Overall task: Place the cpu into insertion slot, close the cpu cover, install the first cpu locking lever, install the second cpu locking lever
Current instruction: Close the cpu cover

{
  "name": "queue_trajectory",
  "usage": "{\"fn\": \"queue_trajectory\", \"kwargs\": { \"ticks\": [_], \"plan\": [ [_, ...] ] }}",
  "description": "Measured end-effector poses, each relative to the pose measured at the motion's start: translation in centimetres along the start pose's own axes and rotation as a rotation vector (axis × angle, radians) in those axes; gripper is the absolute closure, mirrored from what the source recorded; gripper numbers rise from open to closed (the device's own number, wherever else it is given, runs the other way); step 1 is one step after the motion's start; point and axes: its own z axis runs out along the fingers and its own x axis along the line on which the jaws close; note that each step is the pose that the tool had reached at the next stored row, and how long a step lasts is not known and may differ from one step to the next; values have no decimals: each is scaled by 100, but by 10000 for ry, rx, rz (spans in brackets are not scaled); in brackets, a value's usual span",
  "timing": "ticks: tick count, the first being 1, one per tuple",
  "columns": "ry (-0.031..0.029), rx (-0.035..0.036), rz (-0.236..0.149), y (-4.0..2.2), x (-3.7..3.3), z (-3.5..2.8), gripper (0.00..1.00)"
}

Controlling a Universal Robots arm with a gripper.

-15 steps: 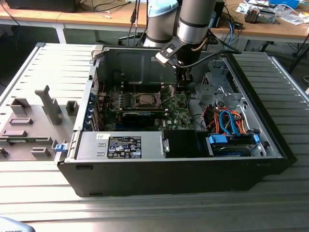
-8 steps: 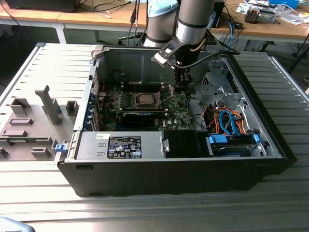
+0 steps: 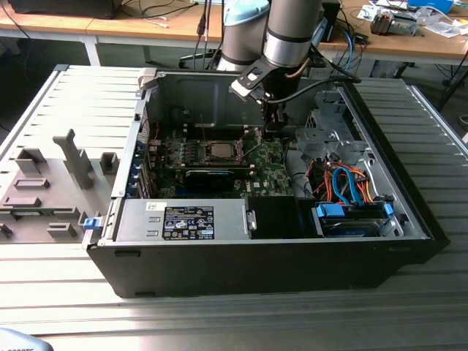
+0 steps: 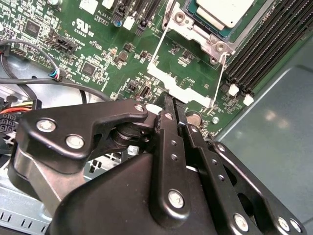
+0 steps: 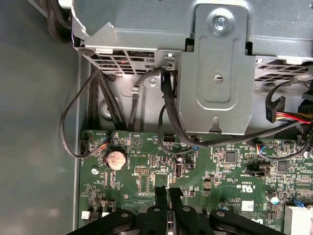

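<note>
The cpu (image 3: 219, 151) shows its silvery-grey top in the insertion slot (image 3: 204, 152) in the middle of the green motherboard. In the second wrist view the cpu (image 4: 222, 10) lies inside the shiny metal frame (image 4: 195, 33) of the slot. Two thin wire locking levers (image 4: 157, 49) (image 4: 219, 78) stick out from that frame towards my gripper, with a pale metal plate (image 4: 178, 85) between their ends; whether that is the cpu cover I cannot tell. My gripper (image 3: 272, 129) hangs inside the case, to the exterior view's right of the slot. Its black fingers (image 4: 168, 115) (image 5: 160, 193) are almost shut, most likely with something thin between them.
The open computer case (image 3: 263, 263) lies on a slatted metal table. A grey drive cage (image 5: 215, 73) and black cables (image 5: 168, 112) stand just beyond the motherboard edge. Coloured cables (image 3: 347, 183) and a power supply (image 3: 183, 219) fill the front. Grey fixtures (image 3: 44, 190) sit outside the case.
</note>
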Motion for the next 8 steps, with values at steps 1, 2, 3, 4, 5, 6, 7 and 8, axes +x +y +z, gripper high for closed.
{"fn": "queue_trajectory", "kwargs": {
  "ticks": [1,2,3,4,5,6,7,8],
  "plan": [
    [0,-1,-1,-3,0,0,84],
    [0,-2,0,-7,0,0,84],
    [0,-3,0,-11,1,0,84],
    [0,-4,0,-15,1,0,84],
    [-1,-5,0,-20,1,0,84],
    [0,-6,0,-24,1,0,84],
    [-1,-7,0,-29,1,0,84],
    [0,-8,0,-33,2,1,84]
  ]
}}
